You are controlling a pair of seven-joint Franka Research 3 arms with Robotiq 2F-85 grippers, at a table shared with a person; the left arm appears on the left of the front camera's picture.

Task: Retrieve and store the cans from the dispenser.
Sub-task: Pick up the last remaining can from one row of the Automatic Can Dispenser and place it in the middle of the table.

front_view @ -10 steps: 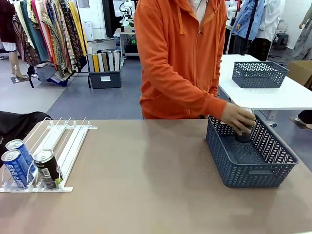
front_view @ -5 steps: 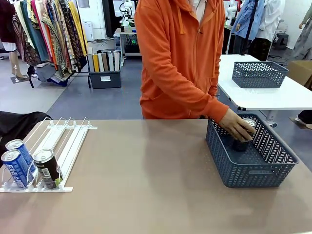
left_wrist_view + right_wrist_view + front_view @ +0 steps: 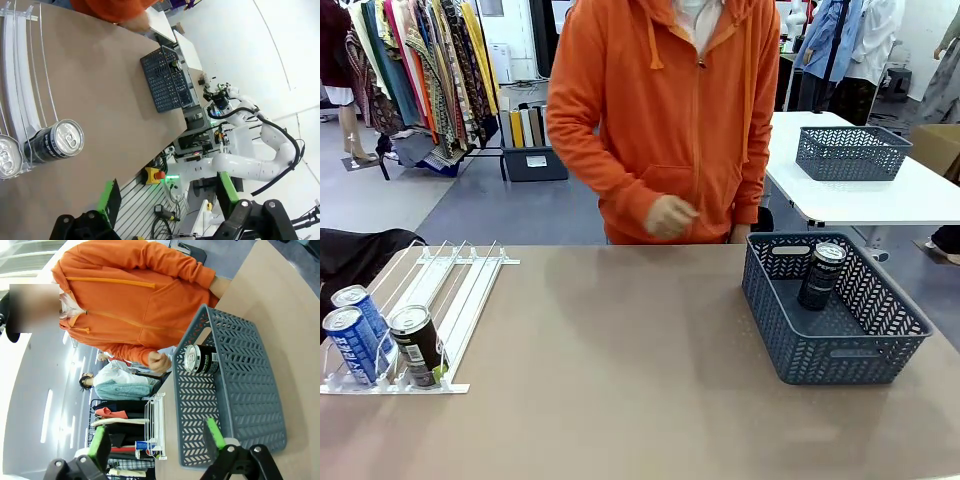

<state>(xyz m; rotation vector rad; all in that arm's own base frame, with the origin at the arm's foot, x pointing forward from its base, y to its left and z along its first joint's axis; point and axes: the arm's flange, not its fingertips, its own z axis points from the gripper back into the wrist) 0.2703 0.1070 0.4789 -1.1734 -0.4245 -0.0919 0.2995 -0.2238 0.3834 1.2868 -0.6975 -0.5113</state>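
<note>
Two blue cans (image 3: 350,347), one dark can (image 3: 417,345) at dispenser (image 3: 470,295) lip, black can (image 3: 820,277) upright in basket (image 3: 830,355), left tool (image 3: 167,192), right tool (image 3: 156,437) spread.

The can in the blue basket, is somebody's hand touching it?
No, the can stands alone in the basket, and the person's hand is up by the orange hoodie, away from it.

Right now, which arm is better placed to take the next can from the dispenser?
Left, probably. The dispenser lies on the robot's left side, and the dark can at its front sits close before the open left pincer. The right pincer faces the basket instead.
</note>
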